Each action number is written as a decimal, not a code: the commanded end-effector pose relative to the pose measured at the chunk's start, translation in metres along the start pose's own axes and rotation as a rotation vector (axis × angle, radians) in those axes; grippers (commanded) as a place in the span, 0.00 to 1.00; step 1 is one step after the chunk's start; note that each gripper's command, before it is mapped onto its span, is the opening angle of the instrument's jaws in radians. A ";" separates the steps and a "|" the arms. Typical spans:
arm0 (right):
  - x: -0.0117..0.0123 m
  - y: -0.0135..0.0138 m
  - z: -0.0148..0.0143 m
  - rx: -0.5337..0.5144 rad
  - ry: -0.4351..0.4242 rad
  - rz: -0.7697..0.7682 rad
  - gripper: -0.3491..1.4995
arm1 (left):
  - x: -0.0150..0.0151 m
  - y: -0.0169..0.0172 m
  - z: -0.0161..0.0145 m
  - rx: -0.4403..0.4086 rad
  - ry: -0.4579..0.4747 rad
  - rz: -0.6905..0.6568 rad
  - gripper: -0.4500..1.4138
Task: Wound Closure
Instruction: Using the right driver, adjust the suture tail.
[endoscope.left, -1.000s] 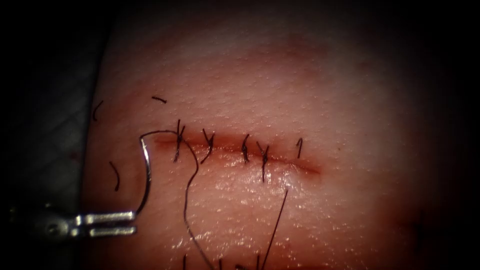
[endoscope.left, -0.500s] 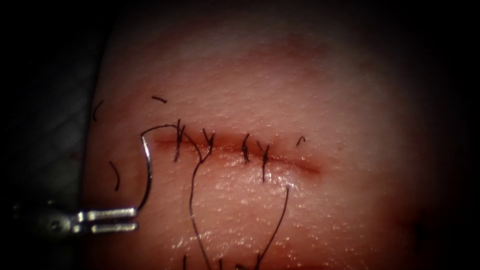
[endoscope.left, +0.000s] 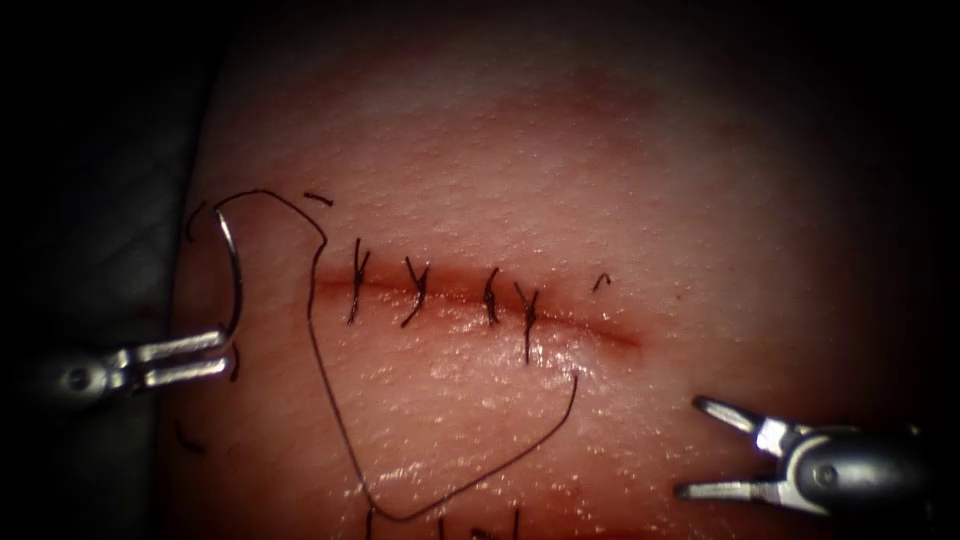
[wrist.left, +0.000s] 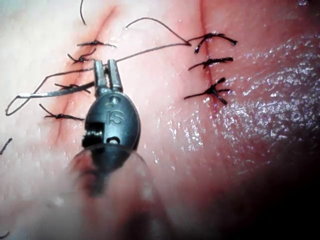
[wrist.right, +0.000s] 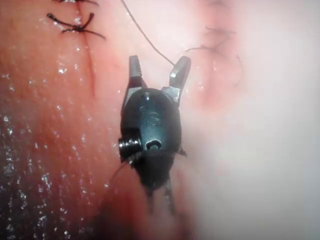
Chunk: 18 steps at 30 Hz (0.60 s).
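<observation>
My left tool (endoscope.left: 225, 352) is left of the cut (endoscope.left: 580, 328), jaws shut on the curved needle (endoscope.left: 238, 275) near one end. The needle arcs upward, free of the tissue (endoscope.left: 600, 180). From its upper end the thread (endoscope.left: 330, 400) runs over, drops in a long loop and rises into the tissue by the cut's right end. My right tool (endoscope.left: 690, 447) hovers at the lower right, jaws open and holding nothing. In the left wrist view the left tool (wrist.left: 106, 67) holds the needle (wrist.left: 55, 90). In the right wrist view the right tool (wrist.right: 159, 66) is open, with thread (wrist.right: 150, 42) passing close by.
Several tied stitches (endoscope.left: 415, 292) cross the cut, with a short thread end (endoscope.left: 600, 282) beyond them. Cut ends of thread (endoscope.left: 318, 198) lie on the tissue at the left and along the lower edge. Red fluid lines the cut.
The left tool has moved up and to the left with the needle, drawing the bottom of the thread's loop up into view. The right tool has come into view with its jaws open.
</observation>
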<state>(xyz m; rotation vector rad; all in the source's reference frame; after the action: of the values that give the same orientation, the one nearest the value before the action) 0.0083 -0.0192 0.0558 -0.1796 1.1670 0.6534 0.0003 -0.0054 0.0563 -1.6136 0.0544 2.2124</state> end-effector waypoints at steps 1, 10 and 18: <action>-0.0017 0.0019 0.0023 -0.024 0.000 -0.002 0.82 | -0.0004 0.0003 0.0007 -0.003 0.003 0.000 0.00; -0.0051 0.0049 0.0082 -0.042 0.007 0.078 0.74 | -0.0004 0.0005 0.0008 -0.002 0.004 0.001 0.00; -0.0057 0.0060 0.0116 -0.053 0.018 0.121 0.66 | -0.0004 0.0007 0.0011 -0.002 0.006 0.002 0.00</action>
<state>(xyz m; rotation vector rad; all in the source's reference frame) 0.0120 -0.0111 0.0662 -0.1610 1.1837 0.7919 -0.0002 -0.0056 0.0563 -1.6219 0.0570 2.2098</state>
